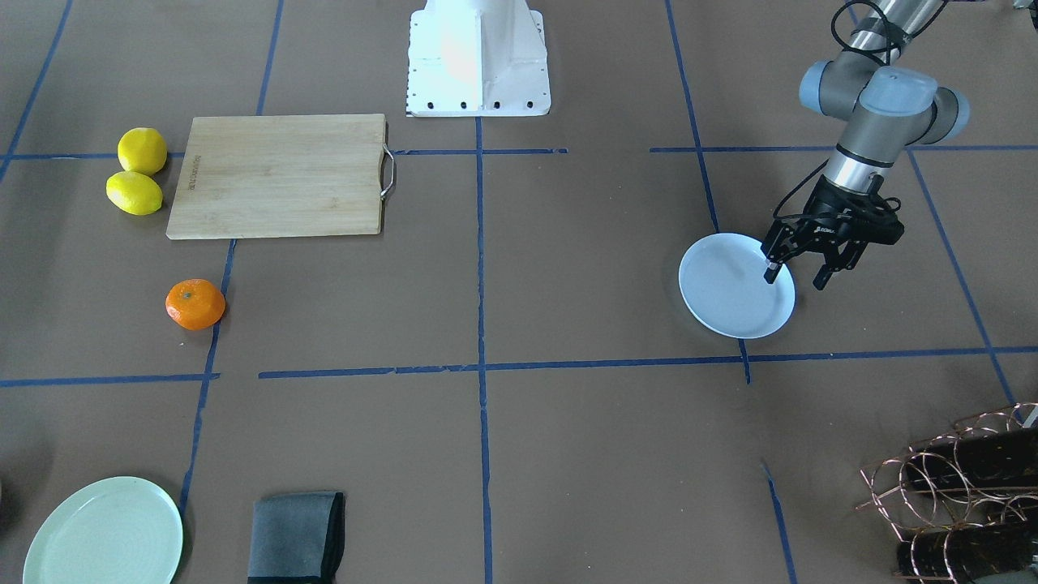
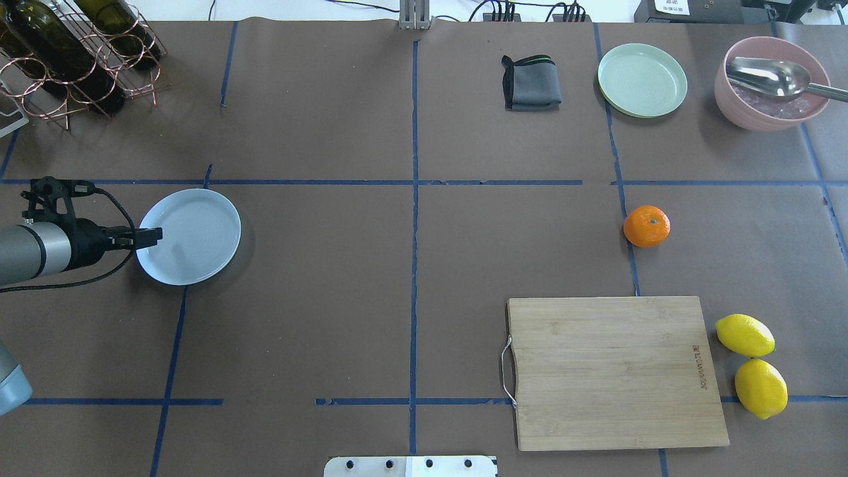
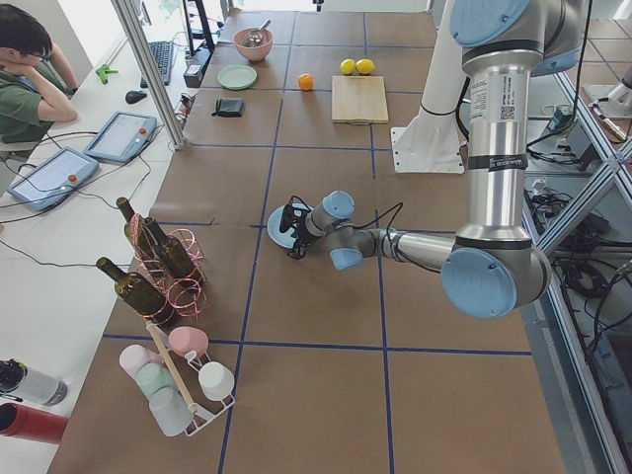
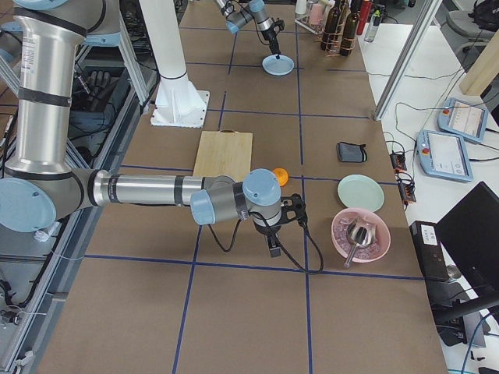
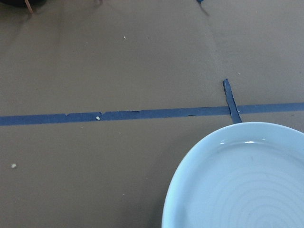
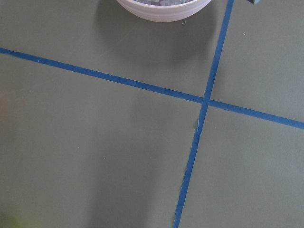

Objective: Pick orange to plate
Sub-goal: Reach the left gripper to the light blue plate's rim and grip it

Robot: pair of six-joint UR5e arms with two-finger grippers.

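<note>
The orange [image 1: 195, 304] [image 2: 646, 226] rests alone on the brown table, between the cutting board and the pale green plate. Far across the table lies the pale bluish-white plate [image 1: 734, 285] [image 2: 189, 236], empty. My left gripper [image 1: 797, 274] [image 2: 151, 235] stands open over the plate's rim, one finger inside the rim and one outside it. The left wrist view shows only part of the plate [image 5: 247, 180]. My right gripper [image 4: 273, 249] appears only in the exterior right view, high over the table a short way from the orange [image 4: 281, 177]; I cannot tell whether it is open or shut.
A wooden cutting board [image 1: 280, 174] lies beside two lemons [image 1: 142, 150]. A pale green plate [image 2: 642, 79], a folded grey cloth [image 2: 530, 83] and a pink bowl with a spoon [image 2: 772, 83] line the far edge. A copper wine rack [image 2: 73, 53] stands at the far left corner.
</note>
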